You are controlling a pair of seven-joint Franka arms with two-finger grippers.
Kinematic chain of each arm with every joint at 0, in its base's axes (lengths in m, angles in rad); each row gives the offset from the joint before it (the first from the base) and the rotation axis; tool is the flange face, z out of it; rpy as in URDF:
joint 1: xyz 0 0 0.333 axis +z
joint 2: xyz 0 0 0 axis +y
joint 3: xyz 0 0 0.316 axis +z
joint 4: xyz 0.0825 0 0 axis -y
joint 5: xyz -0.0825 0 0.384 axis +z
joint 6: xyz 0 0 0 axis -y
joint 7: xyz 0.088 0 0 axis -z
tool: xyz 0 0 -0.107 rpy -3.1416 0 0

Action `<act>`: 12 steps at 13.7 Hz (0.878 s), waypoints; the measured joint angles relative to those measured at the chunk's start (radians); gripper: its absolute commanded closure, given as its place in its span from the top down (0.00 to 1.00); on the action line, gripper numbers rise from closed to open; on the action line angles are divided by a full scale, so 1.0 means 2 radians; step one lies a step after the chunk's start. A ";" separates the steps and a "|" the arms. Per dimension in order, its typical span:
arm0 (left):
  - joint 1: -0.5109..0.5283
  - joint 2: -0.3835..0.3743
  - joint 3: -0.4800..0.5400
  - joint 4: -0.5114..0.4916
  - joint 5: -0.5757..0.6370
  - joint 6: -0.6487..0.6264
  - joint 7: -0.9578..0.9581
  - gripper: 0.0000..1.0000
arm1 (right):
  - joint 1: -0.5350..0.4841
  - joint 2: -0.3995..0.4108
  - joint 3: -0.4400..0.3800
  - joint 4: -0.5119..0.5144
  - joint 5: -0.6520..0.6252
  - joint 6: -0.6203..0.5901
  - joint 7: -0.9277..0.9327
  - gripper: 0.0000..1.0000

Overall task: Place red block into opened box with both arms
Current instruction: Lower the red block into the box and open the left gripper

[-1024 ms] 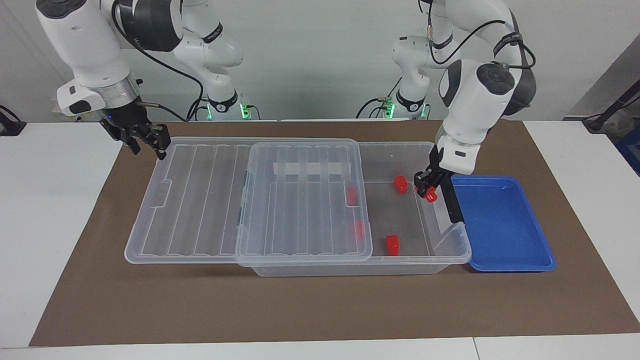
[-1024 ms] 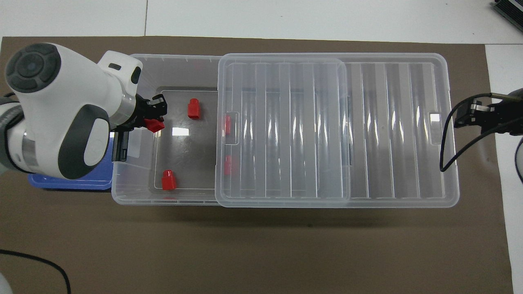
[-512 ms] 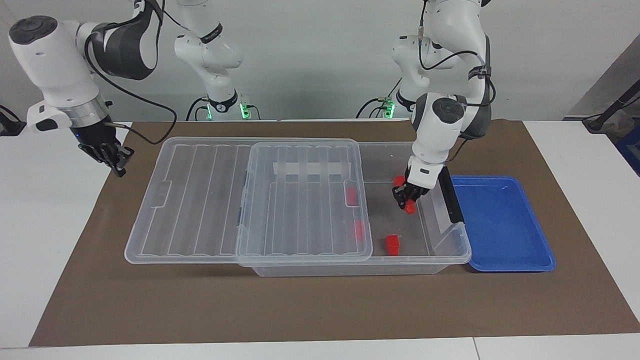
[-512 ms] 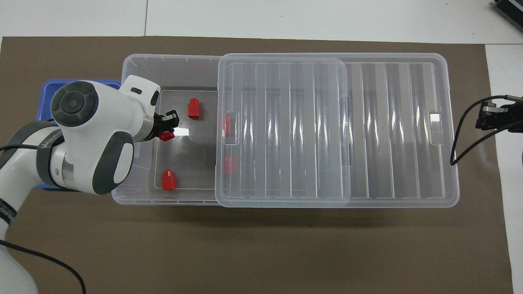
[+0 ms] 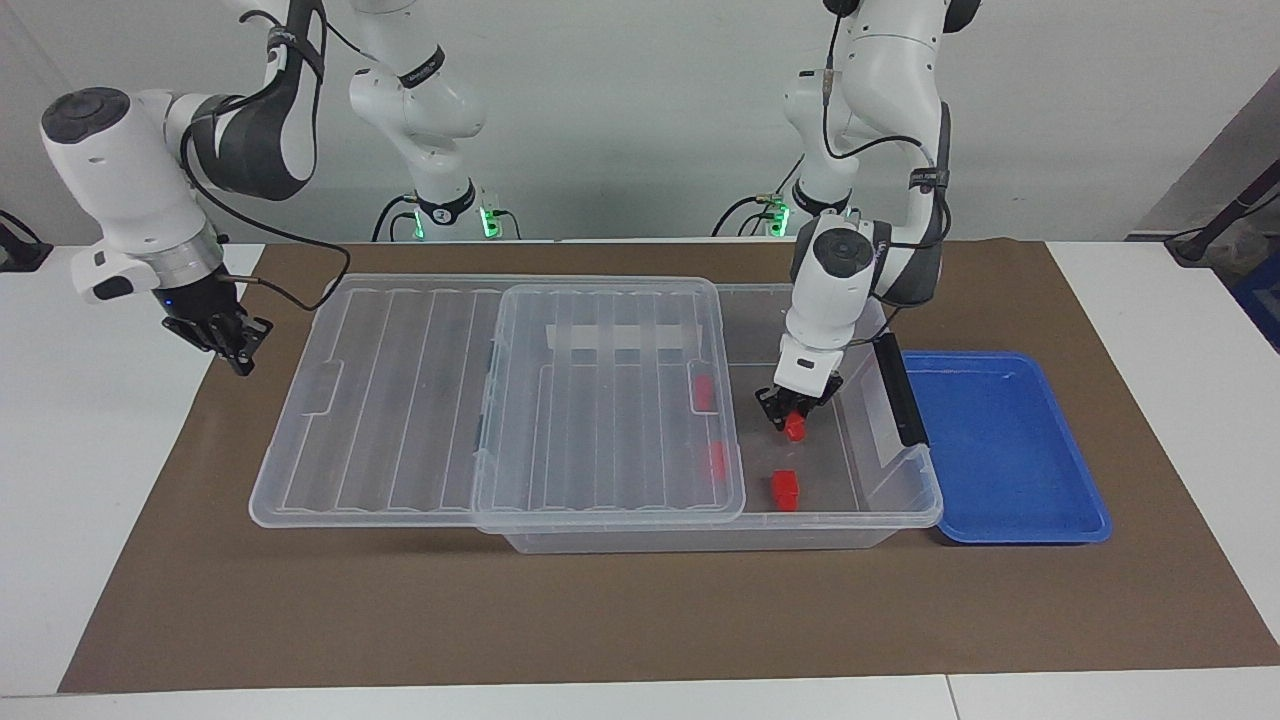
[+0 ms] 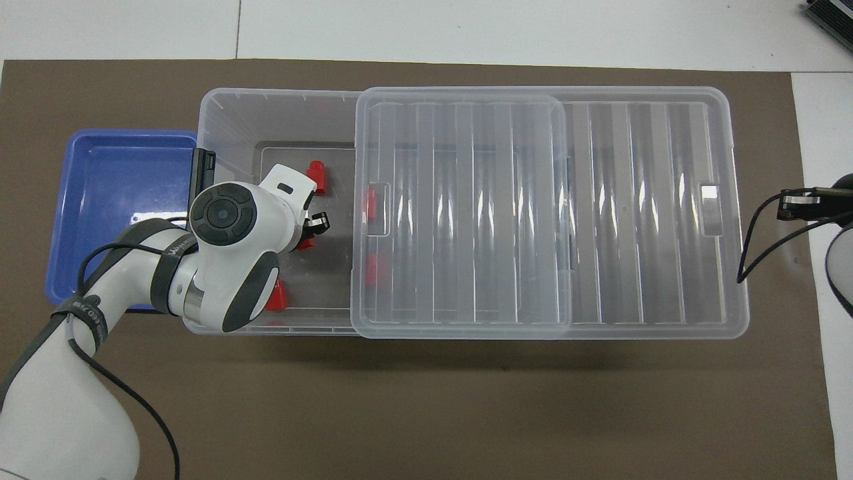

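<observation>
**Red block held inside the open end of the box**

A brown mat (image 5: 640, 620) covers the middle of the table, and on it sits the box (image 5: 905, 505), a large clear bin. Its ribbed clear lid (image 5: 420, 400) is slid toward the right arm's end, so it overhangs there and leaves the box open only at the left arm's end. Just beside that open end lies a shallow blue tray (image 5: 1010, 450). A black latch (image 5: 897, 390) stands on the box wall next to the tray.

The left gripper (image 5: 790, 415) reaches down into the open part of the box, its fingers clamped on the red block (image 5: 795, 429), which hangs just above the box floor. The right gripper (image 5: 232, 345) waits with fingers closed and nothing in them, over the mat's edge at the right arm's end.

The block is small, bright red. Four like blocks lie in the box: one (image 5: 785, 490) farther from the robots, one (image 6: 317, 177) nearer them, two (image 5: 704, 393) under the lid's edge.
</observation>
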 measured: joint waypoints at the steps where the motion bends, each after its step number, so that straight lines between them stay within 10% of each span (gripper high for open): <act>1: 0.000 0.002 0.000 0.000 0.003 0.002 -0.001 0.00 | 0.000 0.000 0.000 -0.003 0.000 0.002 -0.027 0.00; 6: 0.000 0.003 0.002 -0.001 0.005 0.003 -0.001 0.62 | 0.005 0.001 0.001 -0.018 0.000 0.026 -0.049 0.00; 12: 0.006 -0.002 0.012 0.040 0.005 -0.049 -0.002 0.79 | 0.014 0.001 0.002 -0.027 0.024 0.026 -0.018 0.00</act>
